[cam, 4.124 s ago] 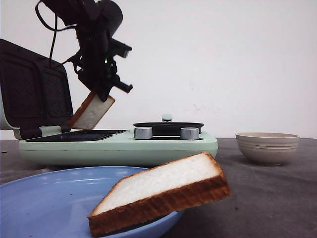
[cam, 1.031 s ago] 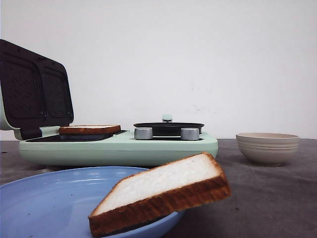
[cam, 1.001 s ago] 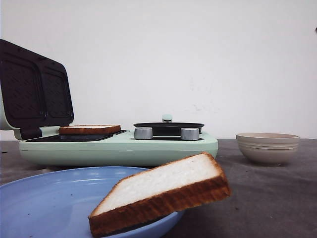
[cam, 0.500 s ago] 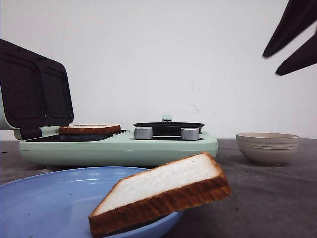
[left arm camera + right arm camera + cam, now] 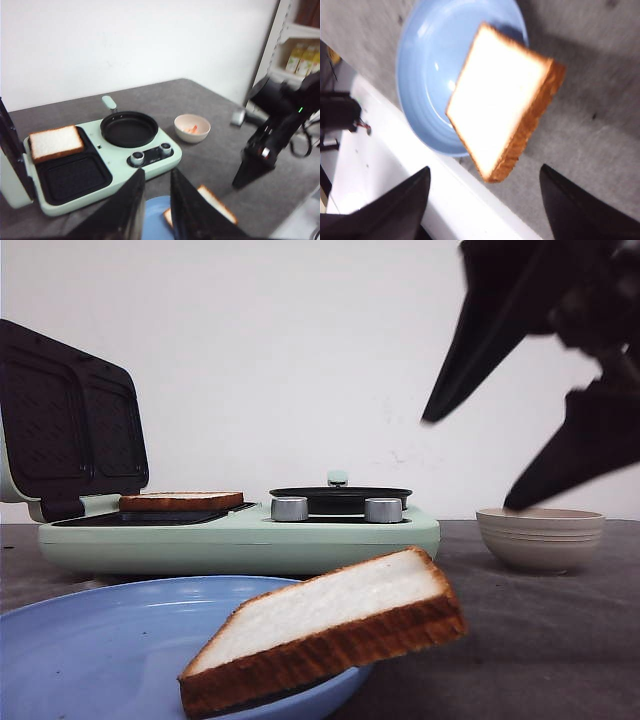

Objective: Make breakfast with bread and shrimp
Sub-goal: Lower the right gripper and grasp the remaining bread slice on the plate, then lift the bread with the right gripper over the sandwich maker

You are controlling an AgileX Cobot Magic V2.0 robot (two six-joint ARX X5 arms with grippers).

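Observation:
One bread slice [image 5: 182, 502] lies on the open sandwich maker's grill plate; it also shows in the left wrist view [image 5: 54, 142]. The other bread slice [image 5: 330, 625] leans on the rim of the blue plate [image 5: 90, 640], and shows in the right wrist view [image 5: 502, 100]. The shrimp [image 5: 192, 129] lie in the beige bowl [image 5: 540, 537]. My right gripper [image 5: 466, 464] is open and empty, high over the table between the bowl and the plate, above the leaning slice [image 5: 483, 172]. My left gripper [image 5: 157, 175] is slightly open and empty, raised above the plate.
The pale green sandwich maker [image 5: 250, 540] has its dark lid [image 5: 70, 420] up and a round black pan [image 5: 340, 495] with two knobs. The table's white front edge [image 5: 420, 190] runs beside the plate. A shelf with bottles [image 5: 300, 55] stands to the right.
The left arm laid its bread slice on the grill plate and left the front view. The right gripper has come in from the upper right and moved down and left, open.

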